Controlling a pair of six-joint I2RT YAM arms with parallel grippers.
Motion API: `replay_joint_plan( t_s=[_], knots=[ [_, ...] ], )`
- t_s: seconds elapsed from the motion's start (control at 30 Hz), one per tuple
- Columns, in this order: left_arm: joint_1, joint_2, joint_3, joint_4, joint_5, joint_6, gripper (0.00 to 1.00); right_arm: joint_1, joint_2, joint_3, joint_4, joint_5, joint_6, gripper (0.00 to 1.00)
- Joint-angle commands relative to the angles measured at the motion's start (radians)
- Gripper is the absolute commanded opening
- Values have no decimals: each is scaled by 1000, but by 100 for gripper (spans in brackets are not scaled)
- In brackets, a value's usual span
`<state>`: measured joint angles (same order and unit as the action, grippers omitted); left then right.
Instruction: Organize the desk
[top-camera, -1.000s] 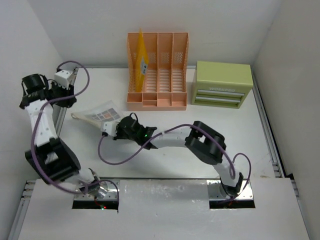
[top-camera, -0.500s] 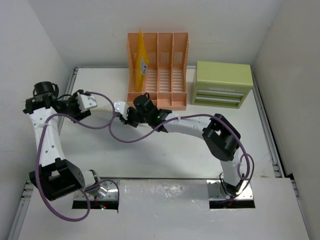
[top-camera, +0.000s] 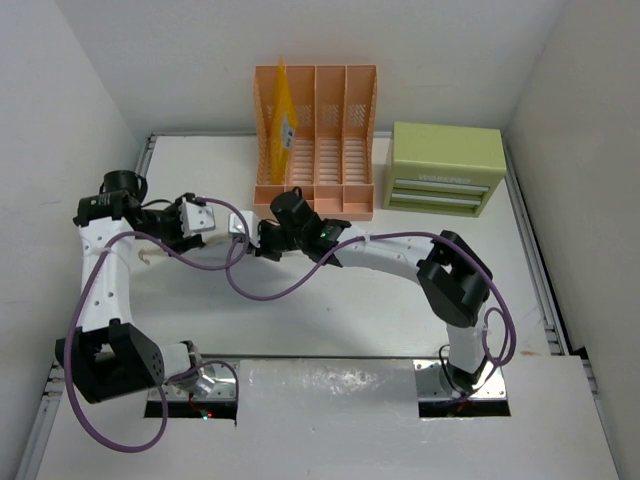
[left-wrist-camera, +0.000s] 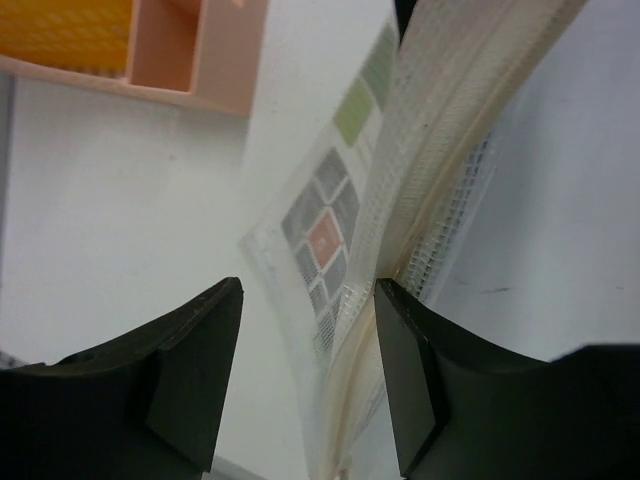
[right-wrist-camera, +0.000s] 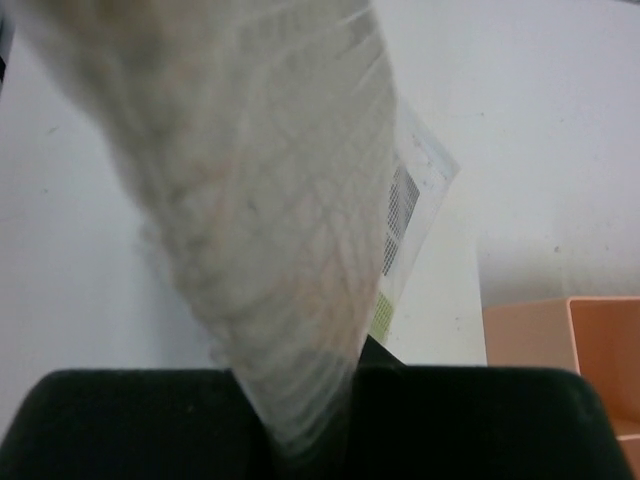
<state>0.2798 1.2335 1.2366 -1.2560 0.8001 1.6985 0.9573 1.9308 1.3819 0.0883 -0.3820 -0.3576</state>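
A translucent mesh document pouch (right-wrist-camera: 260, 200) holding a sheet printed with coloured squares (left-wrist-camera: 325, 235) is held up on edge above the white desk (top-camera: 330, 320). My right gripper (right-wrist-camera: 305, 385) is shut on one end of the pouch; in the top view it (top-camera: 248, 234) sits just in front of the rack. My left gripper (left-wrist-camera: 308, 290) is open, its jaws standing on either side of the pouch's seamed edge (left-wrist-camera: 440, 130), which lies close to the right finger. In the top view the left gripper (top-camera: 215, 222) faces the right one, and the pouch between them is mostly hidden.
A peach slotted file rack (top-camera: 316, 140) stands at the back with a yellow folder (top-camera: 284, 120) upright in its left slot. A green drawer box (top-camera: 447, 168) stands to its right. Purple cables loop over the desk between the arms. White walls enclose the desk.
My right gripper lifted the pouch off the desk and carried it back toward the rack. My left arm swung in from the far left until its open jaws straddled the pouch.
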Motion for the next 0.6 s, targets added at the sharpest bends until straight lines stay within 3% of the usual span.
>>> replay_joint_plan(
  t_s=[0.0,0.1,0.23,0.3,0.43,0.57],
  knots=[
    [-16,-6,-54,-63,1,56,54,-2,-67,11,91,-12,-11,0],
    [-18,-14,-45,-62,30,53,51,-11,-58,26,79,-3,-17,0],
    [-16,-12,104,-20,21,-103,49,-31,-43,37,53,69,-35,0],
    [-16,-14,136,-55,22,-88,50,-52,-41,23,74,72,-17,0],
    [-21,-37,130,-62,21,-79,63,-60,-49,12,96,89,-15,0],
    [-51,-39,86,-62,19,-79,68,-60,-56,5,113,75,-14,0]
  ],
)
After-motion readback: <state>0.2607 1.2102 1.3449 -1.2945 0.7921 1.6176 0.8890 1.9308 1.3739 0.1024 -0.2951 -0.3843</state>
